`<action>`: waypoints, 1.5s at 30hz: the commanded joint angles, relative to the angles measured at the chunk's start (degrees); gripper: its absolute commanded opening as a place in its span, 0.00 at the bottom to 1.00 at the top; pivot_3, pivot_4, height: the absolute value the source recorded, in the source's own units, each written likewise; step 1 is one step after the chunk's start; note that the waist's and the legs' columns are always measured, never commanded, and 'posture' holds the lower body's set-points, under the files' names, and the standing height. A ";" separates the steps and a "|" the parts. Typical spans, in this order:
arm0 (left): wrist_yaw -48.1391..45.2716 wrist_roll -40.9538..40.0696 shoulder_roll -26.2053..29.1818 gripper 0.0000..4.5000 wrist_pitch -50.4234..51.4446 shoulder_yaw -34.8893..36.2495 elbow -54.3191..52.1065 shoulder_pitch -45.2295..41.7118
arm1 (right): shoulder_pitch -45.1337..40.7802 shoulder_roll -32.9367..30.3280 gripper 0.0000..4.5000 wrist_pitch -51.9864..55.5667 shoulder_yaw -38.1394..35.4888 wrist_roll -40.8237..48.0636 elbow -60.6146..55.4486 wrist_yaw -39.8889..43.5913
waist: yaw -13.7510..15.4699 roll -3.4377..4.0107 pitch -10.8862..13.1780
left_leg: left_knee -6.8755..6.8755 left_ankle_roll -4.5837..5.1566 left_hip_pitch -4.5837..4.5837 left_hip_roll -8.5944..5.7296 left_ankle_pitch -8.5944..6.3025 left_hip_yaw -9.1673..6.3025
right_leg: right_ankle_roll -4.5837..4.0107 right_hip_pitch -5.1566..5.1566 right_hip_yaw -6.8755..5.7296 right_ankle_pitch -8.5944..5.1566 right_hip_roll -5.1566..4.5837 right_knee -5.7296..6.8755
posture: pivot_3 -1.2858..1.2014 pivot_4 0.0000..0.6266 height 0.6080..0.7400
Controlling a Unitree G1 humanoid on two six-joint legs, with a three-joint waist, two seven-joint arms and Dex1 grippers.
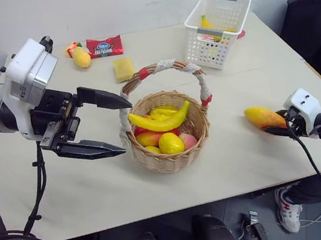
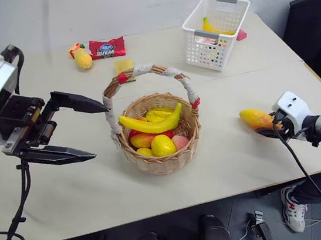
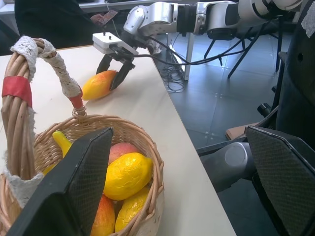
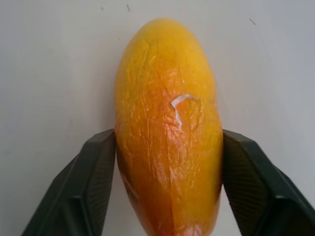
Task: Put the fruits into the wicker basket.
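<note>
Orange-yellow mango (image 4: pixel 168 132) is held above the table (image 1: pixel 97 181) right of the wicker basket (image 1: pixel 171 154), both right gripper (image 1: pixel 277 127) fingers pressing its sides, so the robot should carry it to the basket, while the left gripper (image 1: pixel 120 128) hovers wide open, empty.

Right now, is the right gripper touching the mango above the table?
Touching. The right wrist view shows both fingers pressed against the mango's sides, no gap.

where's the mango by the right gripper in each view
Left eye: mango at right, held above the table beside the wicker basket.
Right eye: at right.
Left wrist: beyond the basket handle.
Right wrist: centre, between the fingers.
Shared landmark: right gripper.
</note>
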 commanded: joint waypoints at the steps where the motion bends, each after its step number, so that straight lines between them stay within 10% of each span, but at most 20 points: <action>1: 0.07 0.48 0.15 1.00 -0.77 1.26 0.42 -2.24 | -0.22 0.41 0.51 -1.05 0.23 -1.11 2.27 0.10 | -0.04 0.00 0.00 | 0.02 0.00 0.00 -0.01 0.00 0.00 | 0.00 0.00 0.02 0.00 -0.01 0.01 | 0.52 0.24 1.00; 6: 0.29 0.88 0.17 1.00 -0.68 1.44 0.88 -2.37 | 0.67 -1.28 0.51 3.56 -5.03 5.66 -4.05 3.72 | 0.01 0.02 0.01 | 0.06 0.01 0.02 -0.01 0.00 0.00 | 0.02 0.01 0.07 0.01 -0.04 0.05 | 0.52 0.24 1.00; 13: -1.07 1.41 1.66 1.00 -0.65 2.38 2.82 -1.37 | 5.41 -10.24 0.51 30.57 -16.48 37.99 -36.66 17.29 | 0.34 0.66 0.40 | 0.03 0.01 -0.06 0.00 0.00 -0.06 | 0.01 -0.08 0.02 0.01 -0.01 0.04 | 0.52 0.24 1.00; 20: -1.73 3.18 1.53 1.00 -1.97 2.03 3.97 -1.14 | -13.78 -0.77 0.51 40.41 -4.32 48.42 -44.96 1.75 | 0.05 0.52 0.34 | 0.05 -0.01 0.03 0.04 -0.01 -0.04 | -0.02 -0.09 0.09 0.00 -0.12 -0.03 | 0.52 0.24 1.00; 27: -1.53 4.29 0.70 1.00 -2.90 1.60 4.06 -1.64 | -22.77 17.09 0.51 40.25 8.72 36.17 -38.80 -15.92 | 0.18 0.51 0.34 | 0.02 -0.03 -0.28 -0.11 -0.03 0.17 | -0.07 -0.28 -0.17 -0.04 -0.10 0.07 | 0.52 0.24 1.00; 30: -1.70 4.29 0.88 1.00 -2.80 1.83 3.84 -1.68 | -23.47 20.61 0.73 42.18 7.99 37.87 -39.00 -17.60 | 0.26 0.52 0.34 | 0.02 -0.02 -0.36 -0.12 -0.02 0.20 | -0.07 -0.29 -0.25 -0.04 -0.10 0.05 | 0.52 0.24 1.00; 34: -1.93 4.58 0.87 1.00 -3.07 1.76 4.30 -2.05 | -21.48 19.24 0.99 47.51 0.78 47.82 -43.39 -18.15 | 0.26 0.52 0.34 | -0.02 -0.03 -0.40 -0.09 -0.02 0.17 | -0.07 -0.29 -0.31 -0.04 -0.06 -0.02 | 0.52 0.24 1.00; 40: -2.30 5.59 -0.14 1.00 -4.54 1.05 5.16 -2.30 | -14.52 9.58 0.99 52.69 -13.98 65.01 -47.64 -22.68 | 0.27 0.50 0.34 | -0.01 -0.01 -0.39 -0.08 -0.03 0.13 | -0.05 -0.23 -0.34 -0.03 -0.06 -0.08 | 0.52 0.24 1.00; 45: -2.48 6.62 -1.99 1.00 -6.05 0.08 6.54 -3.65 | -7.48 6.54 0.99 47.85 -16.12 57.30 -48.90 -29.98 | 0.04 0.48 0.32 | -0.01 -0.01 -0.20 -0.07 -0.02 0.17 | -0.04 -0.19 -0.12 -0.02 -0.04 0.00 | 0.52 0.24 1.00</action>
